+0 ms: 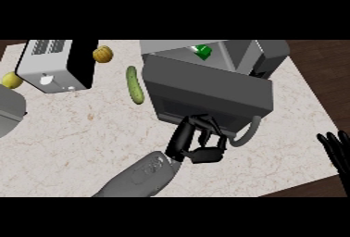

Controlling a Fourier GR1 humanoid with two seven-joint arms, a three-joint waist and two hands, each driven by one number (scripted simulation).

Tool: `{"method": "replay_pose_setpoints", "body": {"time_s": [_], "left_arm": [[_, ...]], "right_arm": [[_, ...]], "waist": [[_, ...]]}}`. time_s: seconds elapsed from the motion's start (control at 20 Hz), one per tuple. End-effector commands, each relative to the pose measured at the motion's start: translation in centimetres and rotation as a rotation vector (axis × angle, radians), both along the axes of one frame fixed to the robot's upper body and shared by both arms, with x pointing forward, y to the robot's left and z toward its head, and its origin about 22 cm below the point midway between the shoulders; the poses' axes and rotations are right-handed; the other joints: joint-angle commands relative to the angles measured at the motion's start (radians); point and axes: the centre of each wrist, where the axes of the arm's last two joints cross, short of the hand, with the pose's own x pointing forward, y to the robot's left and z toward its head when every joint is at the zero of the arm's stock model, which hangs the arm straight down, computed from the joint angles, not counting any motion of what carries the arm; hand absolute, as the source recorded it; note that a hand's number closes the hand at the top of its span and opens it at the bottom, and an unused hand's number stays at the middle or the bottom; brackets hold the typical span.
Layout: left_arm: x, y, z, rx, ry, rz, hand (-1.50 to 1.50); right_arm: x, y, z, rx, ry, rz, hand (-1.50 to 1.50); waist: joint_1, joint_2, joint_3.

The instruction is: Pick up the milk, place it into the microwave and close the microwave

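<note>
The grey microwave [253,53] stands at the counter's back centre. Its door [212,90] is swung partway, dark window facing me, with the curved grey handle [247,134] at its lower right. Past the door's top edge the green-and-white milk carton [202,51] shows inside the cavity. My left hand [195,141] comes up from the lower edge and rests against the door's lower edge beside the handle, fingers curled and holding nothing. At the right edge my right hand [335,150] rests with its fingers up, open.
A white and black toaster-like box [54,65] sits at the back left with a yellow fruit [103,54] beside it and another [10,79] at the left edge. A green cucumber [134,84] lies left of the microwave. A grey object [7,111] pokes in at the left.
</note>
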Motion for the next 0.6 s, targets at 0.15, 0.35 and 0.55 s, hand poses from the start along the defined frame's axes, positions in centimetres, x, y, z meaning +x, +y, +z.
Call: {"method": "replay_pose_setpoints", "body": {"time_s": [0.15, 0.35, 0.55], "left_arm": [[1.9, -0.9, 2.3, -0.037, 0.012, 0.129, -1.50], [3.3, -1.0, 3.2, -0.021, 0.044, 0.193, -1.50], [4.3, -1.0, 4.4, -0.078, 0.063, 0.267, -1.50]], "right_arm": [[1.0, -0.5, 2.6, -0.015, -0.053, 0.020, -1.50], [2.0, -3.0, 6.5, -0.215, -0.188, -0.102, -1.50], [2.6, -3.3, 9.4, -0.347, -0.281, -0.140, 1.50]], "waist": [[-0.037, 0.009, 0.000], [-0.066, 0.016, 0.001], [-0.070, 0.025, -0.002]]}}
